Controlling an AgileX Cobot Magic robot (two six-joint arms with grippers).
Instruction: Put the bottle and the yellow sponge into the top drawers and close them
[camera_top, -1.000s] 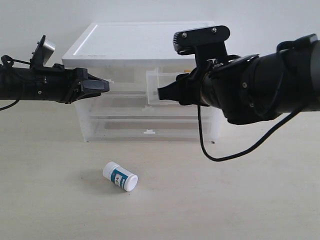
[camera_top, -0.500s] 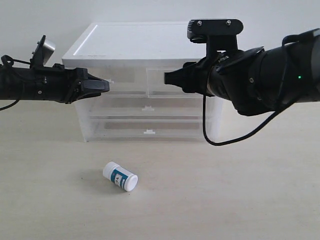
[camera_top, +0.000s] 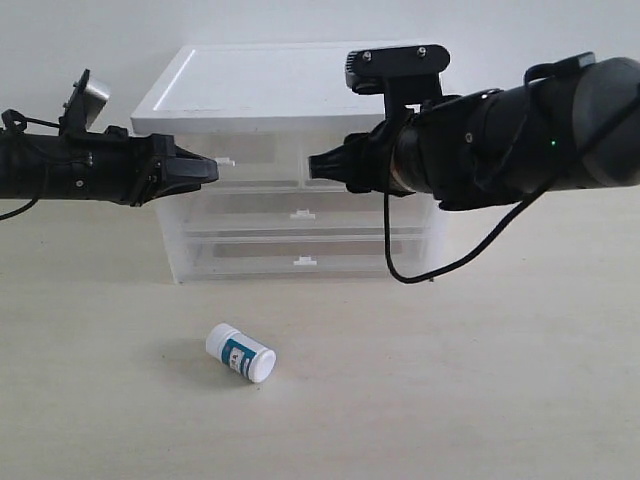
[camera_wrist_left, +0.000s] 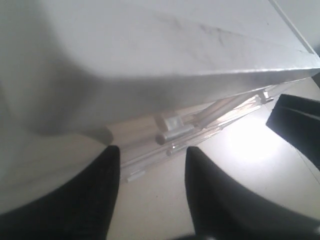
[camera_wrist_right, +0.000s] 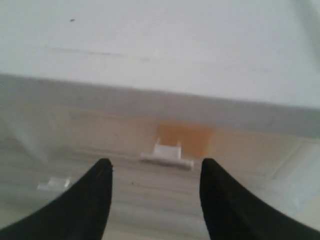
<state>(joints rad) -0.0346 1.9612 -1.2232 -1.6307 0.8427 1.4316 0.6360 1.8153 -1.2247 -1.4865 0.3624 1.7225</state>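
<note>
The bottle (camera_top: 240, 352) lies on its side on the tabletop (camera_top: 450, 400) in front of the drawer unit (camera_top: 280, 80), not yet stowed. An orange blur behind the translucent front of the right top drawer (camera_wrist_right: 100, 130) is probably the yellow sponge (camera_wrist_right: 182, 135), already inside. The right end effector (camera_top: 318, 166), fingers spread and empty, points at that drawer's tab handle (camera_wrist_right: 166, 152). The left end effector (camera_top: 208, 170), also spread and empty, hovers at the shut left top drawer (camera_top: 260, 150), seemingly placed to pull it open.
</note>
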